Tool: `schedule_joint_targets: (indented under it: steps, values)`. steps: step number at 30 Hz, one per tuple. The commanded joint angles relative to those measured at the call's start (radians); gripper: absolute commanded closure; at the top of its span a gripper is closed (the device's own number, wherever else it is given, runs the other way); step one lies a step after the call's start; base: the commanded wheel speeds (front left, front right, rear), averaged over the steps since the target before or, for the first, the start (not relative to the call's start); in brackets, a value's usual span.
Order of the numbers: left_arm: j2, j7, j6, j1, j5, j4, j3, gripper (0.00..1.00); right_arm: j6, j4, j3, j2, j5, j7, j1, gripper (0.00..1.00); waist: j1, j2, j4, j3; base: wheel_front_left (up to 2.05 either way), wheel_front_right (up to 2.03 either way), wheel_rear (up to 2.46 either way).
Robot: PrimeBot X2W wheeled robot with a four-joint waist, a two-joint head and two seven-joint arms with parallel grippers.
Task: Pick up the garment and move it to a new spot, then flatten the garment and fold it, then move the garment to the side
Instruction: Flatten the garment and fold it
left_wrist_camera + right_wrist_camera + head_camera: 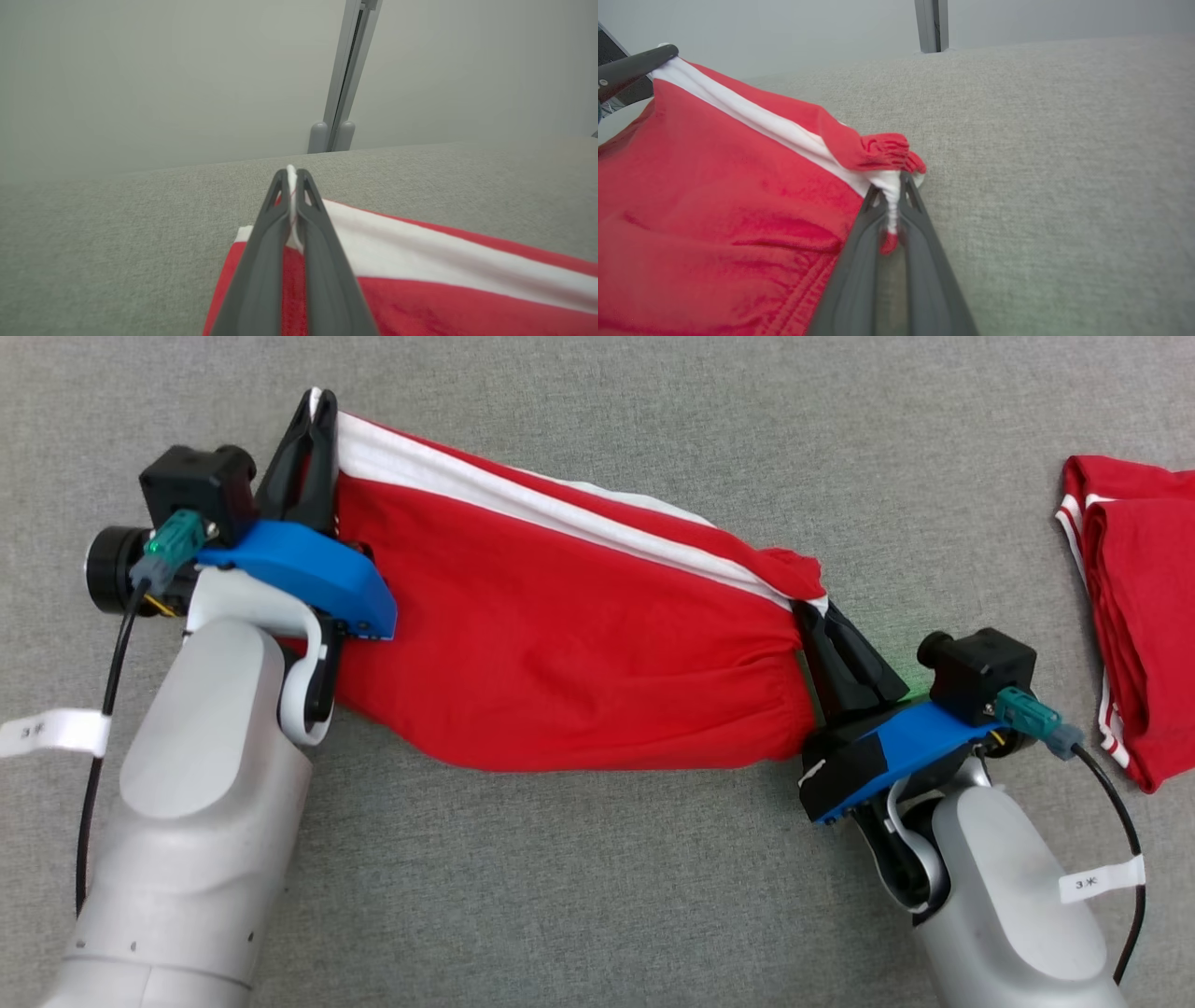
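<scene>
Two grippers hold one garment (pixel 560 644), red with white stripes, spread between them.

Head view: the left gripper (pixel 316 411) clamps the far-left corner at the white stripe. The right gripper (pixel 810 614) clamps the bunched right end, nearer the robot, so the held edge slants from far left to near right. The cloth sags toward the near side in a rounded belly over the grey worktop (pixel 597 896); whether its lower edge touches that surface cannot be told. A second red garment (pixel 1134 616), folded, lies at the right edge, well apart from the held one.

Left wrist view: both fingers (pixel 261 261) are closed flat on a thin white fold of the corner, which shows between the tips.

Right wrist view: the fingers (pixel 924 270) are closed on a twisted white-and-red wad, with gathered red cloth bulging just beyond the tips.

Judgement: the step in hand is probably placing and flattening the garment. To do it well:
- Keep both pinches shut and the held edge taut.
- Level the two grippers to take out the slant.
- Lower them together, making sure the sagging part is on the worktop.
- Draw the held edge away from that part to pull out the belly.

The wad at the right end is likely to leave creases, so regripping a single layer there may be needed. Keep the right arm short of the second red garment.
</scene>
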Motion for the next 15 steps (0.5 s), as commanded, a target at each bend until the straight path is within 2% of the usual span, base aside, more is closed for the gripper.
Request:
schedule_joint_targets:
  steps: [1,3,4,5,6,7,8,9,10,15]
  values:
    - [0.000,-0.002,0.011,-0.038,0.013,0.036,-0.005,1.00,0.000,0.014,0.002,-0.002,0.002,-0.009,-0.027,1.00,-0.0002,0.0000,-0.002,0.005,0.00,0.00,0.00]
    - [-0.002,0.007,0.021,-0.070,0.027,0.091,-0.016,1.00,0.000,0.030,0.006,-0.002,-0.002,-0.016,-0.045,1.00,-0.0002,0.0000,-0.005,0.009,0.00,0.00,0.00]
    - [-0.006,0.010,0.027,-0.086,0.031,0.115,-0.019,1.00,0.000,0.037,0.005,-0.002,-0.001,-0.021,-0.053,0.96,-0.0002,0.0000,-0.006,0.010,0.00,0.00,0.00]
    - [-0.009,0.020,0.034,-0.098,0.033,0.140,-0.022,1.00,0.000,0.043,0.005,-0.002,-0.002,-0.027,-0.059,0.82,-0.0002,0.0000,-0.007,0.010,0.00,0.00,0.00]
    - [-0.011,0.025,0.036,-0.110,0.037,0.161,-0.028,1.00,0.000,0.046,0.007,-0.002,-0.007,-0.035,-0.065,0.58,-0.0002,0.0000,-0.007,0.010,0.00,0.00,0.00]
    - [-0.013,0.030,0.043,-0.120,0.043,0.182,-0.033,0.69,0.000,0.050,0.010,-0.001,-0.009,-0.043,-0.068,0.01,-0.0002,0.0000,-0.007,0.009,0.00,0.00,0.00]
    - [-0.017,0.033,0.048,-0.130,0.047,0.200,-0.039,0.41,0.000,0.054,0.012,-0.001,-0.008,-0.047,-0.068,0.00,-0.0002,0.0000,-0.006,0.008,0.00,0.00,0.00]
    - [-0.021,0.035,0.056,-0.137,0.053,0.216,-0.043,0.08,0.000,0.056,0.015,-0.001,-0.006,-0.053,-0.070,0.00,-0.0002,0.0000,-0.006,0.006,0.00,0.00,0.00]
    - [-0.029,0.032,0.066,-0.150,0.053,0.241,-0.047,0.00,0.000,0.054,0.020,-0.001,-0.007,-0.062,-0.069,0.00,-0.0002,0.0000,-0.005,0.001,0.00,0.00,0.00]
    - [-0.038,0.025,0.058,-0.152,0.043,0.268,-0.053,0.00,0.000,0.032,0.007,-0.001,-0.036,-0.072,-0.045,0.00,-0.0002,0.0000,0.006,-0.019,0.00,0.00,0.00]
